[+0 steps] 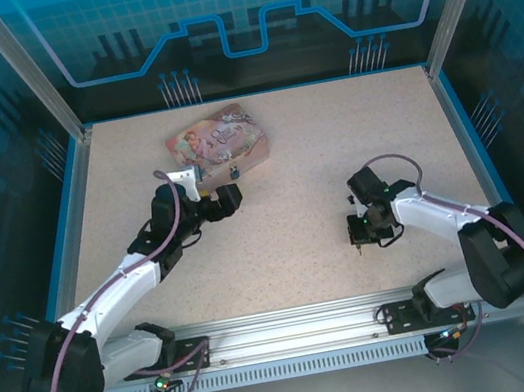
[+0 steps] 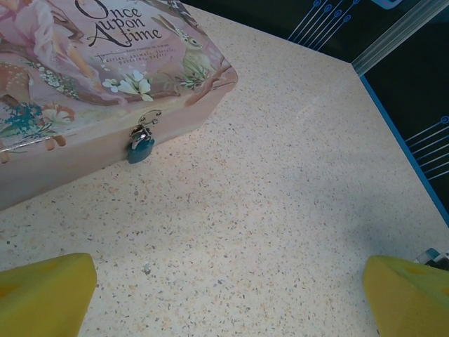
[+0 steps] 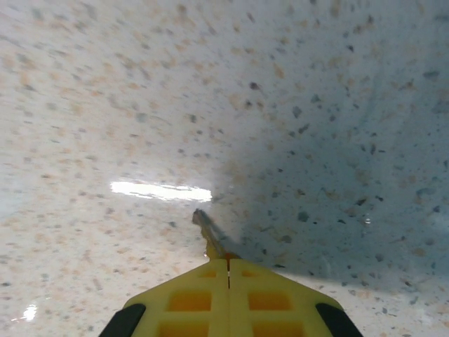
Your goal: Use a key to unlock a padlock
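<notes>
1. The table [image 1: 295, 210] is a speckled top. My arms are well apart on it, one centre-left in the overhead view and one centre-right.
2. The pink tin [image 1: 217, 141] sits upper-middle in the overhead view. It takes up the upper left corner of the left wrist view.
3. My left gripper [image 2: 231, 298] is near the tin's front, spread wide with nothing in it.
4. My right gripper [image 3: 228, 265] is down low over the table, clenched on the key.
5. The padlock [image 2: 140, 144] hangs off the tin's front latch, upper left in the left wrist view. I can't make out the keyhole.
6. The key [image 3: 205, 230] has its thin tip poking past my right fingertips, lower middle of the right wrist view. I reckon the key is grabbed and insertion hasn't started. Next I'd carry it across to the lock, steady the lock with my left, and line the tip up carefully.
</notes>
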Robot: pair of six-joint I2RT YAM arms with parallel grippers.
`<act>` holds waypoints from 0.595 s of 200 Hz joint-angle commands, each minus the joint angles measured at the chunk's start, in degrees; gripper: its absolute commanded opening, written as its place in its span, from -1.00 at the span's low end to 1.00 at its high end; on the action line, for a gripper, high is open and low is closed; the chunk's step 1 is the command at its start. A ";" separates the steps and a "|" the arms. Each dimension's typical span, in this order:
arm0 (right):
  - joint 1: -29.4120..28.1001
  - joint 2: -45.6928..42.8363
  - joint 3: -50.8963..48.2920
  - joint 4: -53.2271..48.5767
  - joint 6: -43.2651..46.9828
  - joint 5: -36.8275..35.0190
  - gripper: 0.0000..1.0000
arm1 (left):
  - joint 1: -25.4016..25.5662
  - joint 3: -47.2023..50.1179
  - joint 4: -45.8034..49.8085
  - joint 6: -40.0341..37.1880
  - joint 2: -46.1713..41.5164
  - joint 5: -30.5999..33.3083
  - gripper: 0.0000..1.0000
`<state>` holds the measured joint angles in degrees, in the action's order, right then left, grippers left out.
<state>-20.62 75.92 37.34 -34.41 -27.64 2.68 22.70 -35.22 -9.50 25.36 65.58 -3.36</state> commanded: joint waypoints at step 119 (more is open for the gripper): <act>-0.83 -2.05 -1.18 6.50 -7.28 6.23 -1.00 | 3.70 -5.89 2.33 3.56 2.00 -7.02 0.97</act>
<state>-20.62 70.35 36.32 -25.28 -34.98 10.92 26.11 -39.86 -7.92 28.60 66.89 -9.43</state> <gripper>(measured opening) 0.045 0.988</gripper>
